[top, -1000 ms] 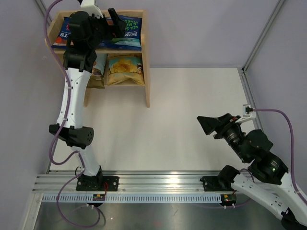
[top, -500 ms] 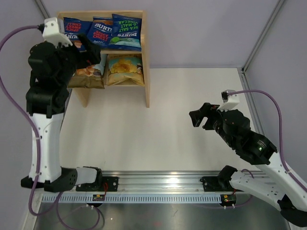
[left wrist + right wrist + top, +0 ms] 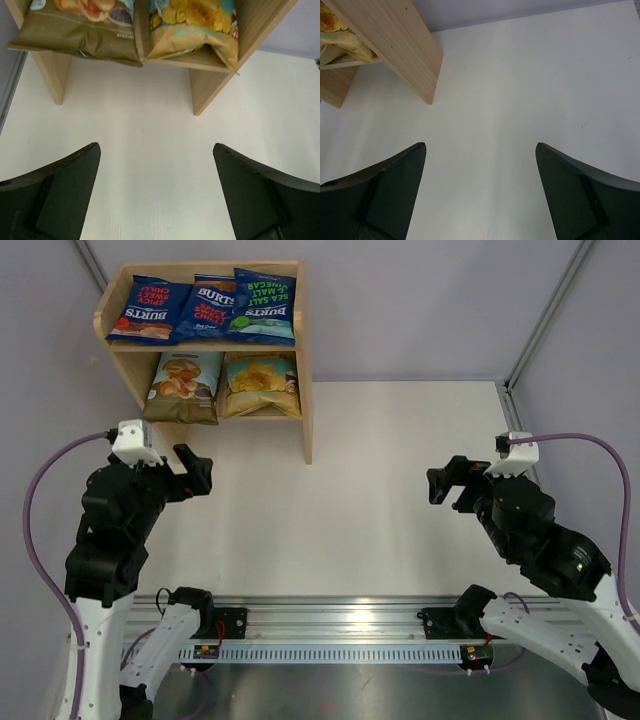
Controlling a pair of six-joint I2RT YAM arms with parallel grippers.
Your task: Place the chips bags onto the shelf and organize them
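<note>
No bag is left on the counter (image 3: 380,490) in front of the shelf (image 3: 305,360). The left arm (image 3: 115,530), which was reaching over the top tier a second ago, has swung back to its near corner. All 5 bags are shelved: 3 dark-blue ones (image 3: 208,308) side by side on top, with the light-blue bag (image 3: 183,385) and yellow bag (image 3: 260,383) below (both poking past the front edge). The left tool (image 3: 195,472) and right tool (image 3: 445,483) hang released, grasping nothing. I judge the task finished.
</note>
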